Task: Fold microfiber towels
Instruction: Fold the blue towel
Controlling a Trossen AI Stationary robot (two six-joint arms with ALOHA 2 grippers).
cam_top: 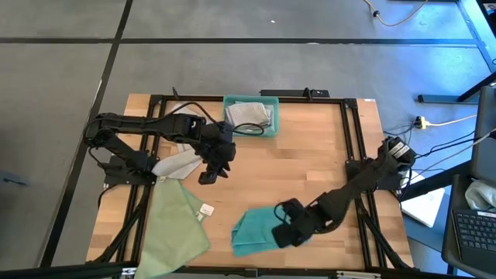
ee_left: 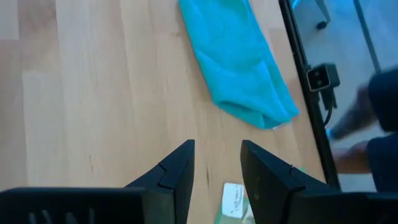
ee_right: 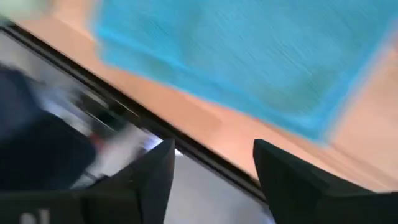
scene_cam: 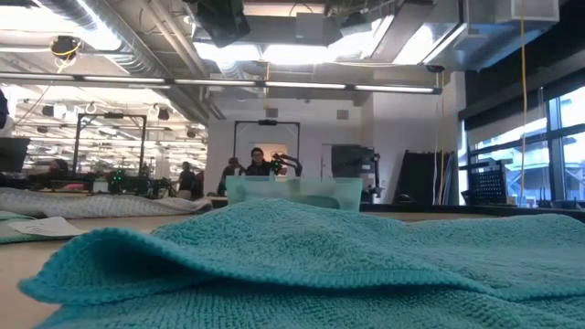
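Teal towel: a soft, looped microfiber towel [cam_top: 252, 230] lay bunched and partly folded on the bench near the lower centre of the high view; in the low view its nubbly weave [scene_cam: 302, 265] filled the foreground in rounded humps.
Pale green towel: this microfiber towel [cam_top: 172, 225] was spread flat at the lower left of the high view, hanging past the bench edge, with a small white tag [cam_top: 206, 210] at its corner; the tag's print was too small to read.
Grey towel: a light grey microfiber towel [cam_top: 177, 163] sat crumpled at mid-left, under the left arm.
Bin: a rigid teal plastic bin [cam_top: 271, 116] stood at the upper centre, holding more crumpled grey cloth [cam_top: 249, 114].
Bench: pale wood planks [cam_top: 302, 163] with visible grain, edged by a black metal frame.
Right claw: the right claw [cam_top: 288, 225] was at the teal towel's right edge, fingers spread wide, nothing between them in the wrist view.
Left claw: the left claw [cam_top: 209, 175] hovered over bare wood left of centre, fingers [ee_left: 177, 177] parted by a modest gap, empty.
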